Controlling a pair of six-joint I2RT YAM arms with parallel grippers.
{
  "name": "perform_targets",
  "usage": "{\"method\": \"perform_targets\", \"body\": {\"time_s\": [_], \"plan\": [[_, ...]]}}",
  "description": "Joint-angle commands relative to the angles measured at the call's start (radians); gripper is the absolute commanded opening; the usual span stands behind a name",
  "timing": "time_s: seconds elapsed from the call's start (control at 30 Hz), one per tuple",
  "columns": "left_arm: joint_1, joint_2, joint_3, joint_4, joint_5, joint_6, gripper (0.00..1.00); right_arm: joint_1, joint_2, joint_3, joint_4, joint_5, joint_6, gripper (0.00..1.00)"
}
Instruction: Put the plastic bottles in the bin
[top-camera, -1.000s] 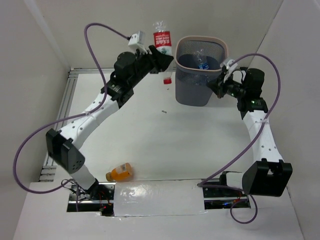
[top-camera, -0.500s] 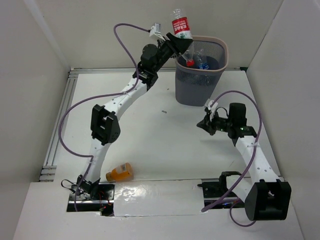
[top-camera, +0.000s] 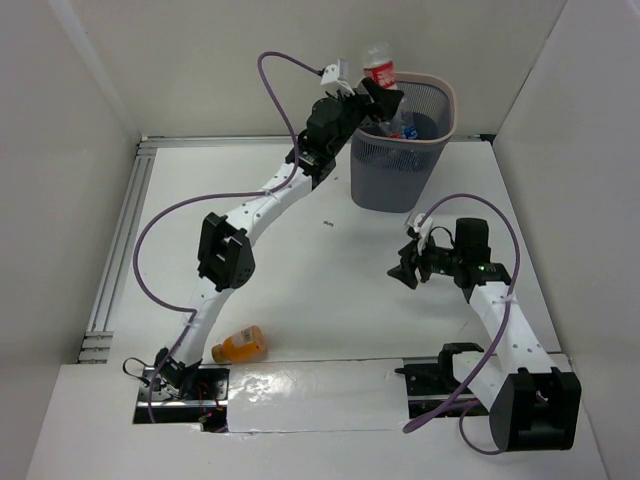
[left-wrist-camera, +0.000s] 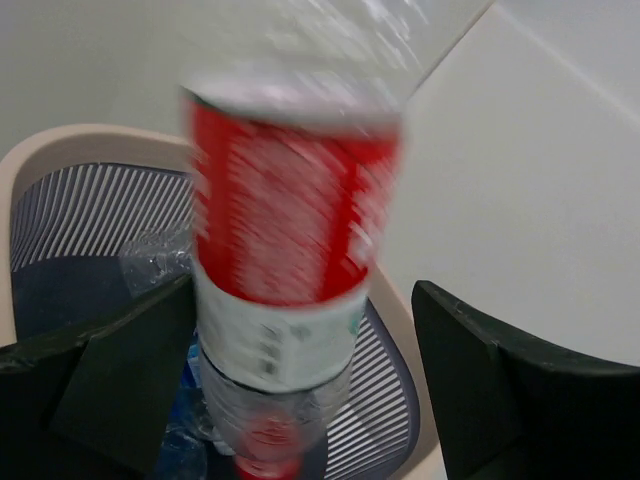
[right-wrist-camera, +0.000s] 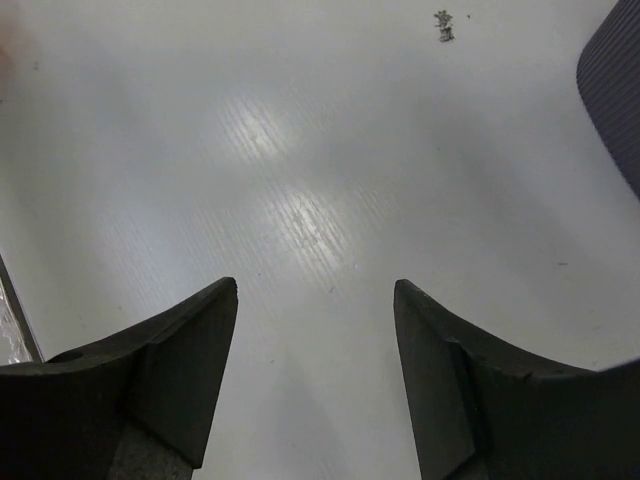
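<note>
A clear plastic bottle with a red label (top-camera: 378, 70) (left-wrist-camera: 290, 220) hangs cap-down over the left rim of the grey mesh bin (top-camera: 452, 100) (left-wrist-camera: 70, 140), blurred by motion. My left gripper (top-camera: 383, 97) (left-wrist-camera: 302, 288) is open around it, with a wide gap between the right finger and the bottle. More plastic bottles lie inside the bin, one of them blue-labelled (top-camera: 408, 128) (left-wrist-camera: 160, 255). A stubby orange bottle (top-camera: 240, 345) lies near the left arm's base. My right gripper (top-camera: 405, 272) (right-wrist-camera: 315, 285) is open over bare table with nothing between its fingers.
The bin stands at the back of the white table (top-camera: 300, 270), close to the back wall. Its mesh wall (right-wrist-camera: 615, 80) shows at the right wrist view's upper right edge. A small dark speck (top-camera: 327, 224) (right-wrist-camera: 444, 26) lies mid-table. A metal rail (top-camera: 120, 240) runs along the table's left side.
My left arm has carried the red-label bottle from left of the bin to over its rim and opened its jaws. My right arm has pulled back from the bin to mid-table and opened.
</note>
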Motion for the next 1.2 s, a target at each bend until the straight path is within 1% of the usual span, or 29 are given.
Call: {"method": "perform_targets", "body": {"time_s": [0.0, 0.07, 0.2, 0.23, 0.3, 0.33, 0.4, 0.43, 0.47, 0.5, 0.53, 0.57, 0.6, 0.63, 0.67, 0.7, 0.73, 0.8, 0.83, 0.93, 0.97, 1.0, 1.07, 1.13, 1.17], "plan": [[-0.008, 0.004, 0.089, 0.023, -0.025, 0.074, 1.0, 0.007, 0.008, 0.02, 0.0, -0.026, -0.015, 0.71], [-0.008, 0.004, 0.1, 0.014, -0.025, 0.085, 1.0, 0.018, 0.019, 0.029, 0.0, -0.026, -0.015, 0.76], [-0.008, -0.025, 0.1, 0.014, -0.025, 0.108, 1.0, 0.04, 0.029, 0.029, 0.0, -0.026, -0.027, 0.79], [-0.008, -0.054, 0.091, 0.026, -0.025, 0.12, 1.0, 0.05, 0.041, 0.038, 0.0, -0.036, -0.027, 0.79], [-0.008, -0.082, 0.082, 0.026, -0.025, 0.133, 1.0, 0.063, 0.055, 0.049, -0.01, -0.071, -0.065, 0.8], [-0.008, -0.1, 0.057, 0.026, -0.025, 0.159, 1.0, 0.09, 0.055, 0.049, -0.01, -0.084, -0.105, 0.81], [-0.008, -0.19, 0.016, 0.014, -0.025, 0.2, 1.0, 0.118, 0.086, 0.061, -0.039, -0.131, -0.163, 0.85], [-0.008, -0.235, -0.068, -0.021, -0.045, 0.232, 1.0, 0.151, 0.098, 0.073, -0.055, -0.15, -0.25, 0.87], [-0.008, -0.349, -0.13, -0.037, -0.056, 0.254, 1.0, 0.173, 0.12, 0.074, -0.067, -0.179, -0.281, 0.9], [-0.008, -0.419, -0.206, -0.046, -0.065, 0.272, 1.0, 0.196, 0.134, 0.086, -0.067, -0.179, -0.312, 0.9], [-0.008, -0.489, -0.377, -0.046, -0.08, 0.297, 1.0, 0.249, 0.15, 0.086, -0.076, -0.19, -0.367, 0.92], [-0.008, -0.56, -0.461, -0.084, -0.091, 0.308, 1.0, 0.282, 0.185, 0.096, -0.076, -0.181, -0.384, 0.93], [-0.008, -0.696, -0.539, -0.11, -0.103, 0.318, 1.0, 0.315, 0.207, 0.112, -0.076, -0.18, -0.398, 0.93], [-0.008, -0.764, -0.693, -0.141, -0.131, 0.341, 1.0, 0.387, 0.23, 0.112, -0.076, -0.168, -0.421, 0.95], [-0.008, -0.83, -0.772, -0.173, -0.149, 0.341, 1.0, 0.426, 0.279, 0.129, -0.076, -0.168, -0.435, 0.95], [-0.008, -0.896, -0.846, -0.242, -0.165, 0.352, 1.0, 0.464, 0.304, 0.144, -0.06, -0.168, -0.446, 1.0], [-0.008, -1.033, -0.997, -0.274, -0.197, 0.352, 1.0, 0.537, 0.33, 0.144, -0.044, -0.168, -0.446, 1.0], [0.003, -1.175, -1.145, -0.337, -0.241, 0.334, 1.0, 0.616, 0.399, 0.166, -0.01, -0.168, -0.446, 1.0], [0.003, -1.314, -1.269, -0.395, -0.286, 0.311, 1.0, 0.692, 0.423, 0.185, 0.037, -0.168, -0.435, 1.0], [0.013, -1.509, -1.403, -0.509, -0.366, 0.251, 1.0, 0.799, 0.535, 0.26, 0.124, -0.104, -0.38, 1.0], [0.022, -1.569, -1.469, -0.593, -0.41, 0.207, 1.0, 0.857, 0.564, 0.28, 0.146, -0.087, -0.336, 1.0], [0.023, -1.679, -1.495, -0.635, -0.432, 0.176, 1.0, 0.883, 0.625, 0.328, 0.167, -0.05, -0.313, 1.0], [0.023, -1.778, -1.54, -0.739, -0.459, 0.093, 1.0, 0.946, 0.689, 0.385, 0.187, -0.018, -0.251, 1.0], [0.023, -1.896, -1.589, -0.788, -0.476, 0.047, 1.0, 0.978, 0.781, 0.483, 0.188, 0.022, -0.198, 1.0], [0.023, -1.922, -1.6, -0.811, -0.49, 0.03, 1.0, 0.991, 0.81, 0.517, 0.178, 0.031, -0.178, 1.0]]}}
